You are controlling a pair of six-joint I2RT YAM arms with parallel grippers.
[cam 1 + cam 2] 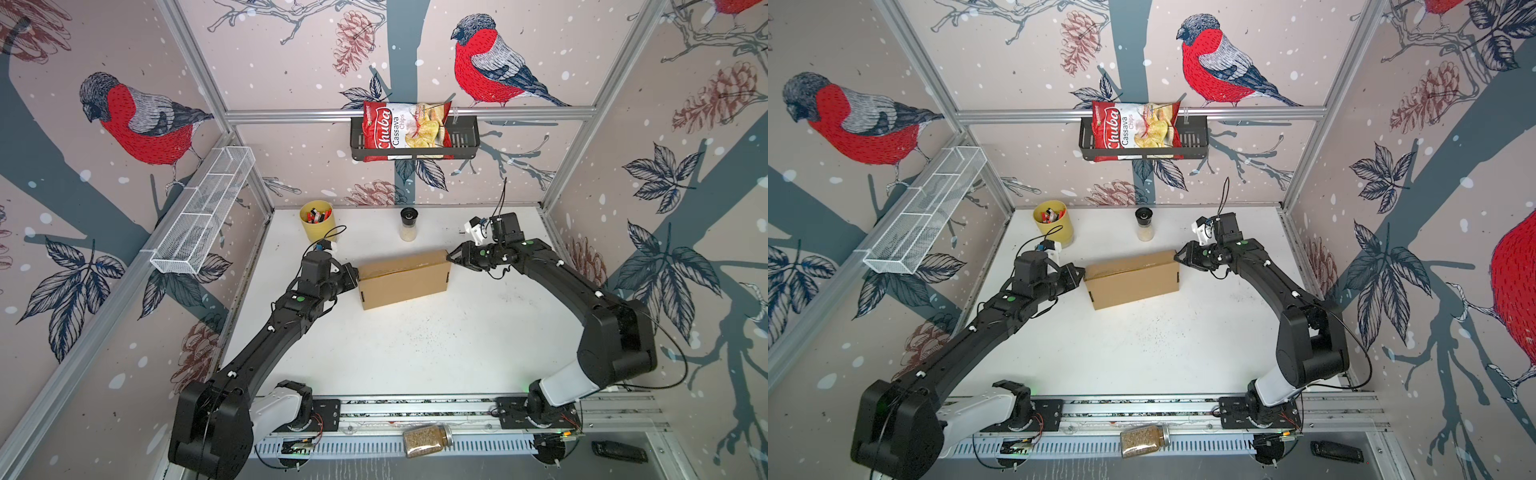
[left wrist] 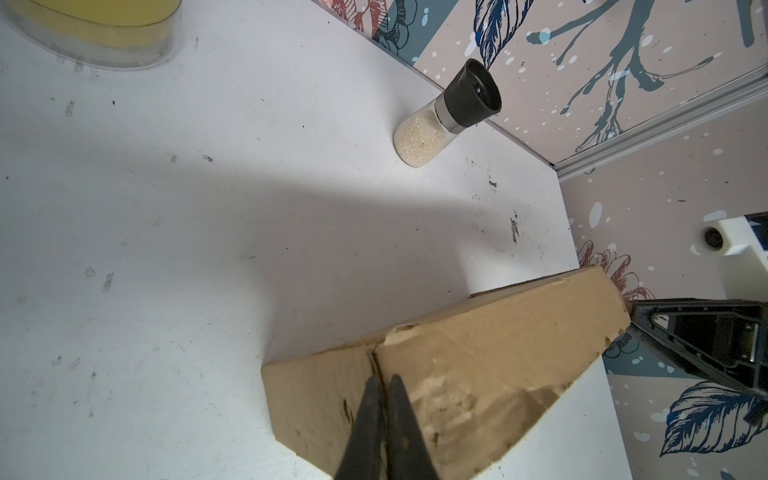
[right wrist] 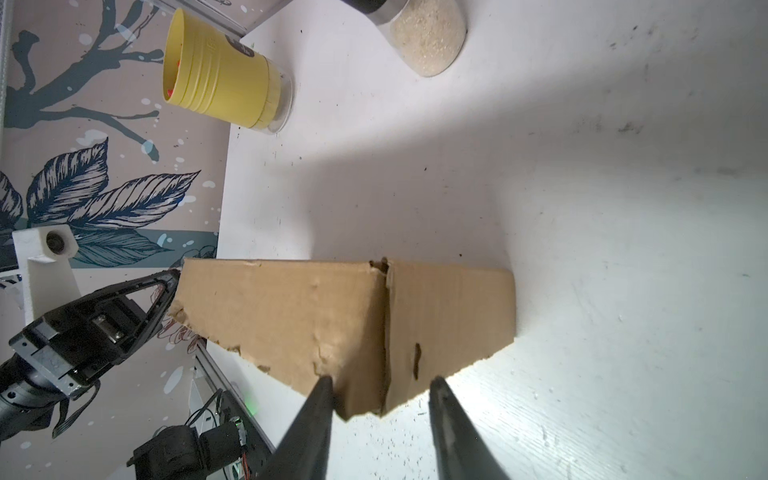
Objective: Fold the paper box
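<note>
In both top views the box (image 1: 403,277) (image 1: 1133,280) sits on the table (image 1: 415,353) (image 1: 1142,353), already formed into a shallow block. It lies between the left gripper (image 1: 356,276) (image 1: 1081,274) at one end and the right gripper (image 1: 451,257) (image 1: 1177,256) at the far upper corner. In the left wrist view the left gripper (image 2: 384,380) has its jaws pressed together, tips at a seam on the box (image 2: 478,353). A push there could split the seam or skid the light box toward the grinder (image 2: 449,112). In the right wrist view the right gripper (image 3: 380,380) has its jaws spread astride the corner of the box (image 3: 291,316). Whether both fingers touch I cannot tell. Closing there could crush the frayed edge, and uneven pressure from the two ends could twist the box.
</note>
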